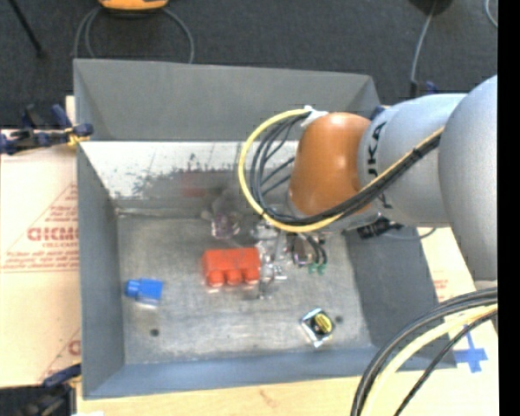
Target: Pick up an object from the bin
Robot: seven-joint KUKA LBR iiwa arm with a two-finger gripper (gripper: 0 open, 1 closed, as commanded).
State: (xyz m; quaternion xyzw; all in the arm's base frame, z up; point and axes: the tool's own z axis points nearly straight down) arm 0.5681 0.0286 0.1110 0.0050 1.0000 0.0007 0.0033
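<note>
Risks first, from the biggest thing down. Inside the grey bin (100, 232), little danger from the walls, with the work at mid-floor and well apart from them. Under the arm (433, 163) and its orange cover, much of the floor hidden, so hard to check any grip. Gripper (271, 269) low over the floor, just at the right end of an orange block (230, 267); jaws spread or pressed together, cannot tell. If off-centre on that end, likely to pinch only a corner and let the block twist out, or to shove it leftward instead of catching it. Just behind, a clear plastic piece (224, 224), near enough to be knocked.

As for the block: flat on the floor near the middle, orange-red, oblong, with round studs along its front edge, like a toy brick. Probably rigid and smooth, so apt to slip. Well apart, a blue piece (145, 290) at left and a small yellow-and-black thing (318, 325) at front right.
</note>
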